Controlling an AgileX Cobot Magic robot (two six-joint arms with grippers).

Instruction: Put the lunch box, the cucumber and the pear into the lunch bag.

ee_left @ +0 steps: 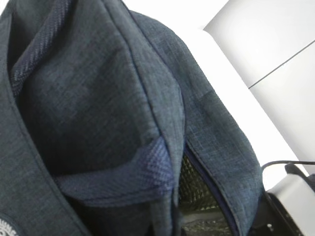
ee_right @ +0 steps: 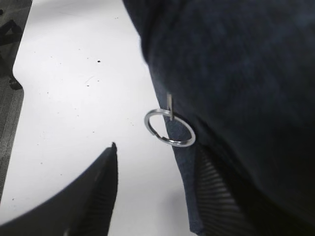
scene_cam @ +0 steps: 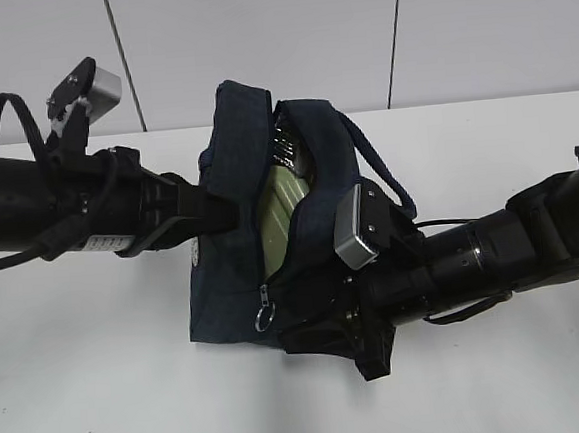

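The navy lunch bag lies open in the middle of the white table. The lunch box's sage-green lid shows inside the opening. The cucumber and the pear are out of view. My left gripper meets the bag's raised left flap. Bag fabric fills the left wrist view and hides the jaws. My right gripper is open at the bag's front right corner. The bag's edge lies against its right finger. The metal ring pull hangs just beyond the fingertips and also shows in the exterior view.
The bag's looped handle hangs over the right side above my right wrist camera. A dark mesh lining shows inside the bag. The white table extends around the bag, with a pale wall behind.
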